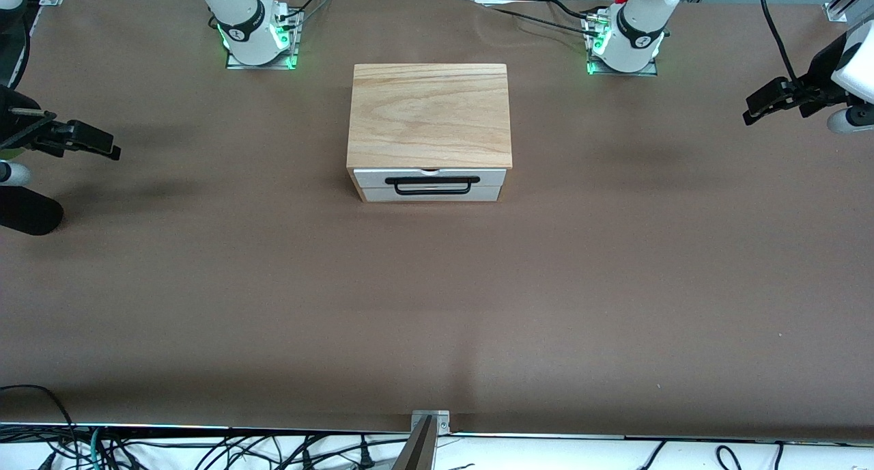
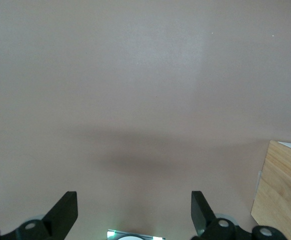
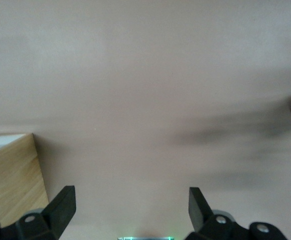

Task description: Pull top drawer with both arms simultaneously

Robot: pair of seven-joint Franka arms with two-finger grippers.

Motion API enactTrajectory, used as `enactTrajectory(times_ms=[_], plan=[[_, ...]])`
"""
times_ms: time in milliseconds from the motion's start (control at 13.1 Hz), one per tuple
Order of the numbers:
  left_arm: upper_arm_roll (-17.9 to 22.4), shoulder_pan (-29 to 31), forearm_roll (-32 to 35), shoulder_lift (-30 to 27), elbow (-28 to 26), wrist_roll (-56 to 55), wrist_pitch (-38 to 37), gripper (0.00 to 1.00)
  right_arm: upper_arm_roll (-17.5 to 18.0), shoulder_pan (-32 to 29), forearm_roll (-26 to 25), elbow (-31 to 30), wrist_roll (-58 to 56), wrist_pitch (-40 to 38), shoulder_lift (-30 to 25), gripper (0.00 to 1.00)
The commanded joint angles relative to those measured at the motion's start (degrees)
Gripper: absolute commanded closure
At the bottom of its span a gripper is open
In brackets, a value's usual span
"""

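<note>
The top drawer [image 1: 369, 178] is pushed in, its white front flush under the light wood-grain cabinet top [image 1: 430, 115]; its black bar handle [image 1: 431, 186] faces the front camera. My left gripper [image 1: 751, 111] hangs over the table at the left arm's end, well apart from the cabinet, open and empty [image 2: 134, 205]. My right gripper [image 1: 113, 149] hangs over the right arm's end, also open and empty [image 3: 131, 202]. A corner of the cabinet top shows in the left wrist view [image 2: 280, 195] and in the right wrist view [image 3: 10, 175].
The brown table [image 1: 437, 306] stretches wide around the cabinet. A black rounded object [image 1: 27, 214] lies at the right arm's end, below the right gripper. A metal bracket [image 1: 429, 422] sits at the table edge nearest the front camera.
</note>
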Motion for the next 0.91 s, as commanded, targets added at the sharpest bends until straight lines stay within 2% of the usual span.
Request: enactTrajectory(times_ms=[0,229,457,610,686,838], plan=[[-0.7,0.9,1.9,-1.2,-1.3,1.3,0.5,0.0,0.5,-0.3,-0.1,-0.2,0.5,-1.1,-0.4,0.0],[-0.7,0.9,1.9,-1.2,-1.3,1.3,0.5,0.0,0.5,-0.2,-0.4,-0.2,0.6,-1.0,-0.4,0.0],[-0.7,0.9,1.5,-0.8,-1.3,1.3,0.6,0.0,0.6,-0.2,1.6,-0.1,0.6,-1.3,0.3,0.0],[-0.8,0.8,0.8,0.4,-2.4,1.3,3.4,0.0,0.5,-0.3,6.7,-0.2,-0.4,-1.5,0.9,0.0],[-0.8,0.8,-1.1,1.4,-2.8,1.3,5.2,0.0,0.6,-0.3,8.1,-0.4,-1.0,-2.2,2.4,0.0],[-0.8,0.7,-6.0,3.3,-3.7,1.3,8.3,0.0,0.5,-0.3,14.5,-0.9,-7.8,-3.8,4.6,0.0]])
